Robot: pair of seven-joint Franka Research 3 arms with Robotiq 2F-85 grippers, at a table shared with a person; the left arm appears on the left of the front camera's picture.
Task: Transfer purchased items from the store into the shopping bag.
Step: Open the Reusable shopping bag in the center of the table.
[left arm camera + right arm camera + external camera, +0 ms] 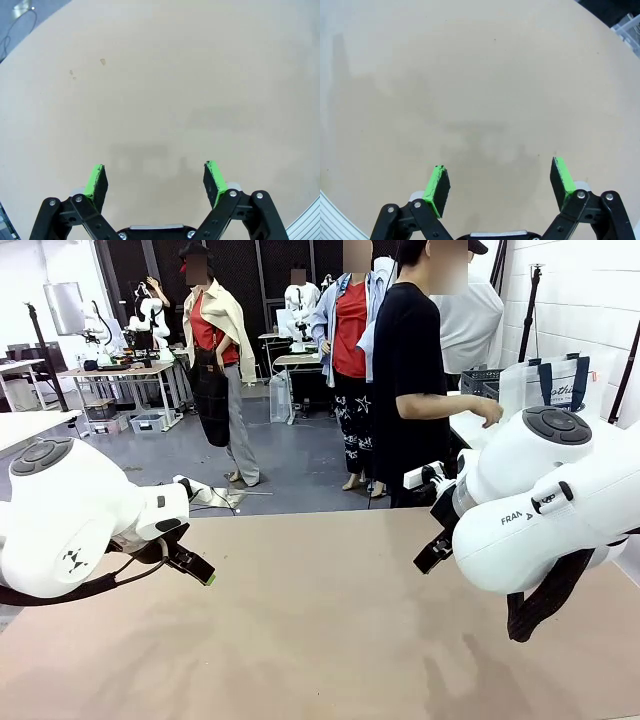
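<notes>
The shopping bag (547,387), translucent with navy handles, stands on a side table at the far right, behind my right arm. Beside it is the dark lattice basket, the store (479,380). The purchased items are hidden from me. My left gripper (192,562) (155,172) hovers open over bare tabletop at the left, nothing between its green pads (95,181). Over the table's right part my right gripper (433,554) (499,175) is open too, and its pads (437,189) hold nothing. A person in black stands at the far side, one hand (487,412) stretched toward the bag.
The tan table (320,640) spreads wide between both arms. Its rounded edge shows in the left wrist view, with grey floor (20,25) beyond it. Other tables and people stand farther back in the room.
</notes>
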